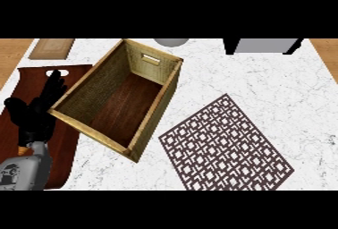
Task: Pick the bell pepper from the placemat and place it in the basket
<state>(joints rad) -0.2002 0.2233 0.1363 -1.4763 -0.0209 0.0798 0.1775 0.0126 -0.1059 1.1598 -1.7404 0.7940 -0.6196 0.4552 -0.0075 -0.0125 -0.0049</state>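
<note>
Left hand (36, 114): open, fingers straight, nothing held; resting over cutting board (30, 80).
Basket (92, 85): nothing seen inside.
Placemat (224, 145): bare.
Bell pepper: not in view; judged light, smooth, hollow; best encircled at mid-body.

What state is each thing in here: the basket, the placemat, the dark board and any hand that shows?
basket: upright, open at the top, nothing inside.
placemat: lying flat to the basket's right, nothing on it.
bell pepper: not visible anywhere in this view.
dark board: lying flat at the left edge.
left hand: open, fingers up, resting above the dark board, holding nothing.
right hand: not in view.
</note>
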